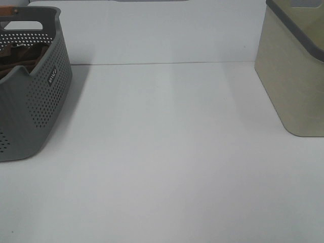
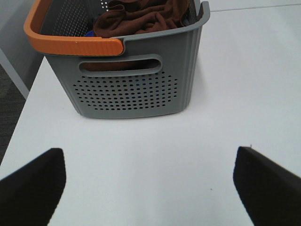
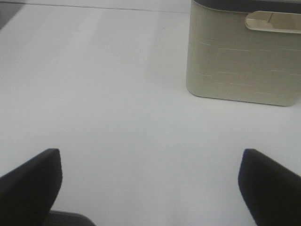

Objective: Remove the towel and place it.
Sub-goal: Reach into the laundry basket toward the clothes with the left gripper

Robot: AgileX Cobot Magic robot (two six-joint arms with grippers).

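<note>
White desk (image 1: 167,152), and the brown towel (image 2: 141,16) sits bunched in the grey basket (image 2: 136,94). Looks soft, floppy, light-ish, so I'd pinch a top fold; left hand (image 2: 150,188) and right hand (image 3: 150,188) both spread wide, holding nothing.

The left tool (image 2: 150,188) shows only as two matte black fingers (image 2: 33,188), chunky wedge-shaped blocks with slanted upper edges and blunt corners, the surface plain and too dark to make out any finer detail. The right tool (image 3: 150,188) looks the same, with two matte black fingers (image 3: 30,186) of matching wedge shape. A rounded dark grey piece (image 3: 66,219) of its body peeks out just beside one finger, at the edge of the right wrist view.
</note>
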